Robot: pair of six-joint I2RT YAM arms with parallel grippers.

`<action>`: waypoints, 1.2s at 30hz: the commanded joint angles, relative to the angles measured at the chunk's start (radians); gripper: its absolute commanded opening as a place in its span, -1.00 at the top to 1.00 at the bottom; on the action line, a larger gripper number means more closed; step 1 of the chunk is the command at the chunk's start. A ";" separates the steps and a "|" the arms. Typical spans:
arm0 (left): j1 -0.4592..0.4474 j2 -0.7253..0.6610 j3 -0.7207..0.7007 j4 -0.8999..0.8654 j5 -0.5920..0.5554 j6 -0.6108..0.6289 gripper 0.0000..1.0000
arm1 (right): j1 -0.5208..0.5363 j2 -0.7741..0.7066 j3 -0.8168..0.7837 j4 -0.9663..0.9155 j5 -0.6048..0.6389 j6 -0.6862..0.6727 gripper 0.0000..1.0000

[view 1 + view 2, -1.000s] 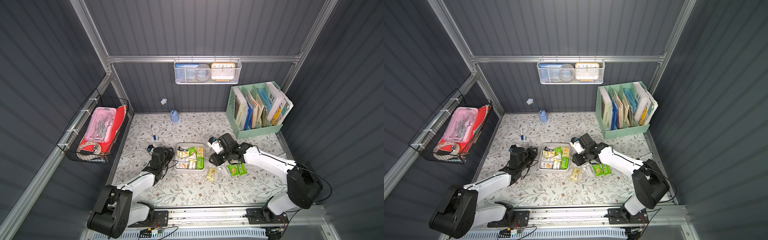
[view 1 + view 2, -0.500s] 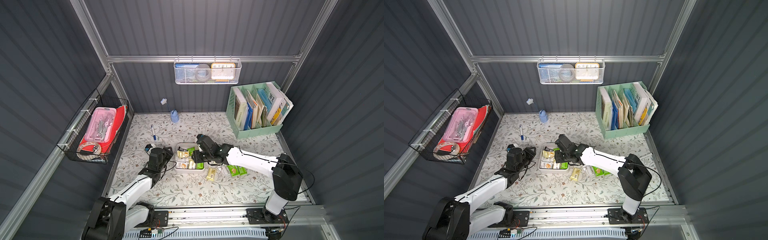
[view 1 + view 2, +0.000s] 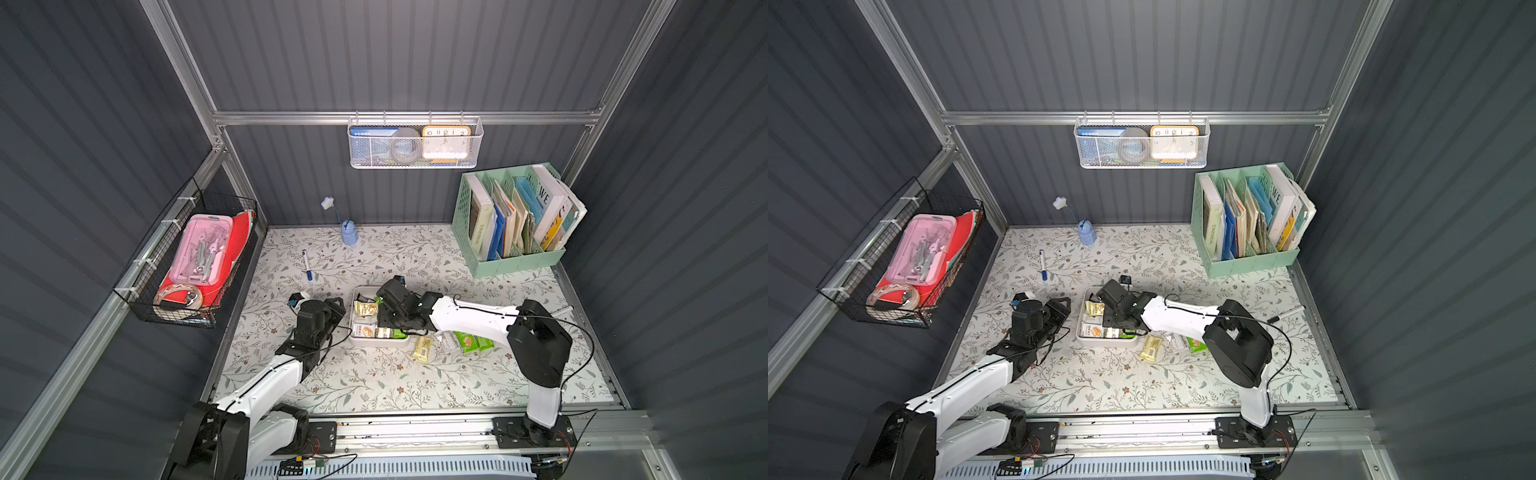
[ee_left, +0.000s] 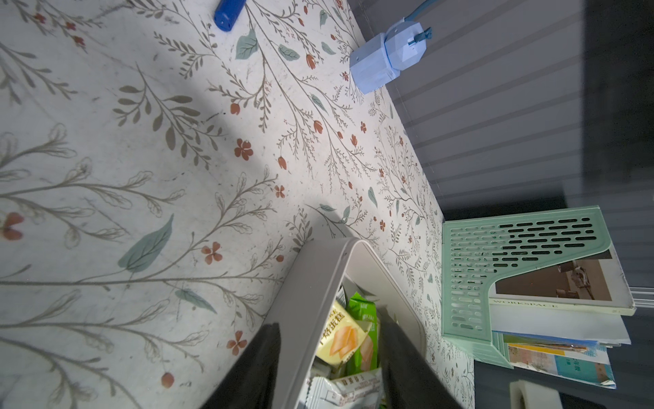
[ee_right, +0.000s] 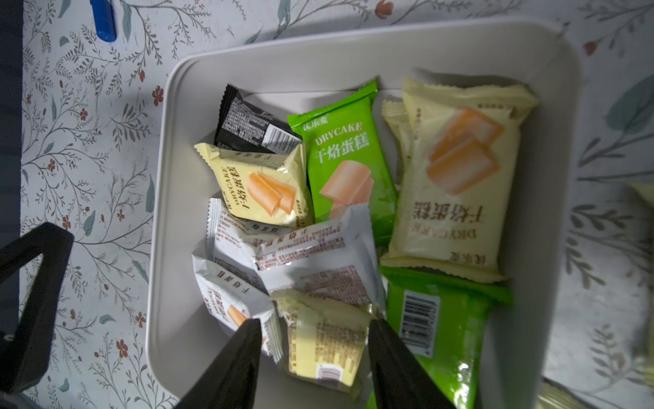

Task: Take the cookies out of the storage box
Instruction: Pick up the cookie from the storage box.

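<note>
As left hand [image 4: 327, 318] straddles storage box [image 4: 311, 283] wall | right hand [image 5: 315, 322] over cookies [image 5: 348, 166]

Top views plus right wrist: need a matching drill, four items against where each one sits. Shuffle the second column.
Items
1. clock
2. black cookie packet
3. pink case
4. blue pen

Places
A. lying on the flowered table
B. in the black wire basket on the side wall
C. in the white tray
D. in the white mesh basket on the back wall

Pairs: 1-D, 2-C, 3-B, 4-A
</note>
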 commanded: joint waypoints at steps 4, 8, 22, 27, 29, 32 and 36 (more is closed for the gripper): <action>0.004 -0.012 -0.021 0.015 0.001 -0.012 -0.01 | 0.020 0.053 0.073 -0.112 0.067 0.082 -0.12; 0.004 -0.010 -0.023 0.019 0.004 -0.012 -0.01 | 0.039 0.060 0.081 -0.138 0.105 0.109 -0.15; 0.004 -0.018 -0.029 0.016 0.003 -0.012 -0.01 | 0.052 0.110 0.106 -0.145 0.086 0.108 -0.15; 0.004 -0.018 -0.026 0.013 0.002 -0.010 -0.01 | 0.052 0.135 0.133 -0.161 0.100 0.101 -0.12; 0.004 -0.017 -0.022 0.011 0.002 -0.008 -0.01 | 0.052 0.146 0.142 -0.170 0.100 0.099 -0.10; 0.004 -0.014 -0.018 0.009 0.003 -0.004 -0.01 | 0.051 0.161 0.152 -0.172 0.101 0.096 0.00; 0.004 -0.013 -0.016 0.007 0.001 -0.003 -0.01 | 0.052 0.162 0.155 -0.169 0.110 0.085 0.13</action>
